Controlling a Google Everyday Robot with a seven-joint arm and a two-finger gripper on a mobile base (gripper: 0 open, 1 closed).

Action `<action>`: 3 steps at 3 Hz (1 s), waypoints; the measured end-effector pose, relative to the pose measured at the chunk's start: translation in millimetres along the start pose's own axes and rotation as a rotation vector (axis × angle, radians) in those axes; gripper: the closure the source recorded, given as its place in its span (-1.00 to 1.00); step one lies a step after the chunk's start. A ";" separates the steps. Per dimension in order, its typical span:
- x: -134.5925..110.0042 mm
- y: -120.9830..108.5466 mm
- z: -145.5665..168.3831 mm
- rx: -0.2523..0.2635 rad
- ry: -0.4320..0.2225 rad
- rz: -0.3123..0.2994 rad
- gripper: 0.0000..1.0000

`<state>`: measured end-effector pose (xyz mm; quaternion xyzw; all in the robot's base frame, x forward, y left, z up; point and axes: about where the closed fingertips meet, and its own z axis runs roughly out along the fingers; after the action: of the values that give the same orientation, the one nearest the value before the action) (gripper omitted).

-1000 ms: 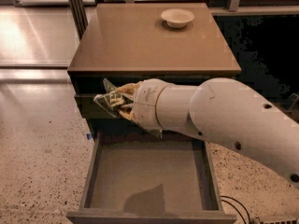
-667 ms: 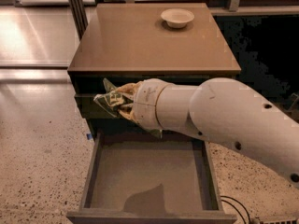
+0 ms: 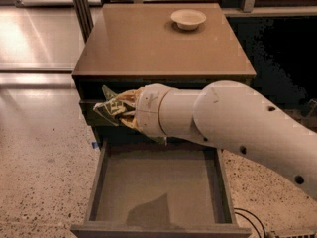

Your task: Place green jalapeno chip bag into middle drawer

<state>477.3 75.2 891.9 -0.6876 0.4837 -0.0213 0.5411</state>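
Observation:
The green jalapeno chip bag (image 3: 111,106) is crumpled in my gripper (image 3: 124,112), which is shut on it. The gripper is at the end of the white arm (image 3: 223,123), which reaches in from the right. It holds the bag in front of the cabinet's upper left face, above the back left part of the open middle drawer (image 3: 163,180). The drawer is pulled out toward the camera, and its grey-brown floor is bare apart from a shadow. The bag hides part of the fingers.
A round white bowl (image 3: 188,19) sits at the back right of the brown cabinet top (image 3: 148,43). Speckled floor (image 3: 39,172) lies to the left. A dark cable (image 3: 247,218) lies on the floor by the drawer's front right corner.

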 end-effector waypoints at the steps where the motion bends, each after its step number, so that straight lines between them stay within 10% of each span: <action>1: 26.1 34.3 19.0 -0.021 0.001 0.037 1.00; 3: 83.6 122.3 52.6 -0.068 0.032 0.068 1.00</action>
<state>472.2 62.3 735.3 -0.6883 0.5161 0.0027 0.5098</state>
